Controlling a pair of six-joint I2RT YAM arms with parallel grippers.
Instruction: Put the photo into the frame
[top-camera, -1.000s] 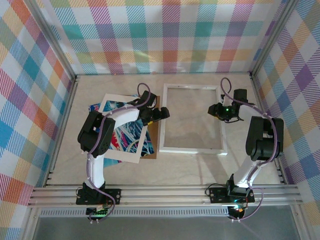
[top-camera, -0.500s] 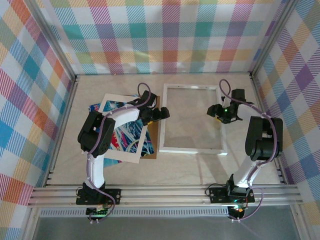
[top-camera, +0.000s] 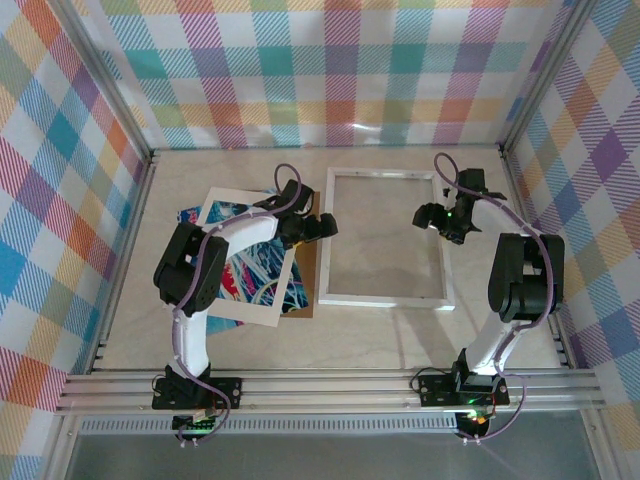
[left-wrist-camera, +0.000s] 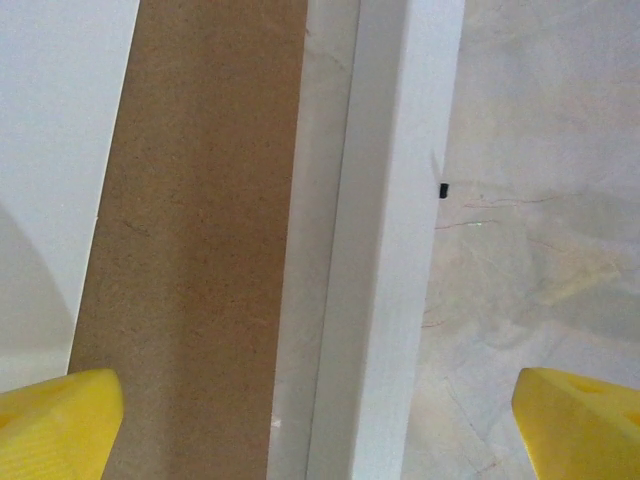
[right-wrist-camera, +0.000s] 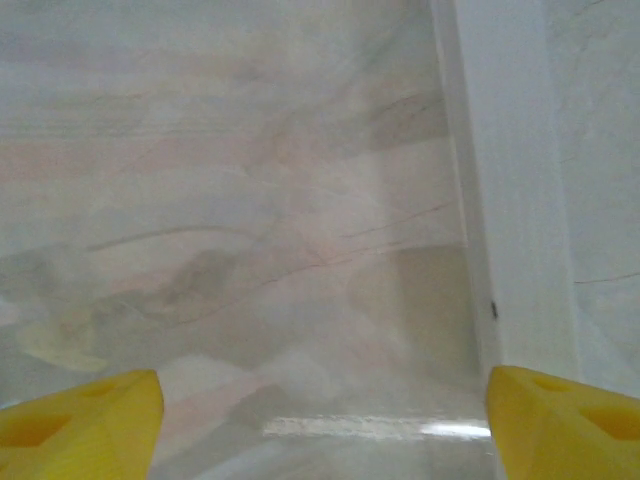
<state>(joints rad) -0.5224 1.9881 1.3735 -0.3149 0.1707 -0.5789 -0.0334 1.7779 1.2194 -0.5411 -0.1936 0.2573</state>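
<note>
Three checked walls box the scene in: the back wall (top-camera: 330, 70), the left wall (top-camera: 50, 200) and the right wall (top-camera: 600, 200), all in pastel squares of pink, teal, orange, purple and yellow. Silver metal posts (top-camera: 543, 75) climb the corners. A small bright glare (top-camera: 375, 127) sits low on the back wall. Below, the tabletop (top-camera: 380, 335) is pale cream marble with faint pinkish veins, evenly lit, with soft shadows. Silver slotted rails (top-camera: 330, 385) cross the near edge, with a grey strip (top-camera: 330, 450) beneath.
</note>
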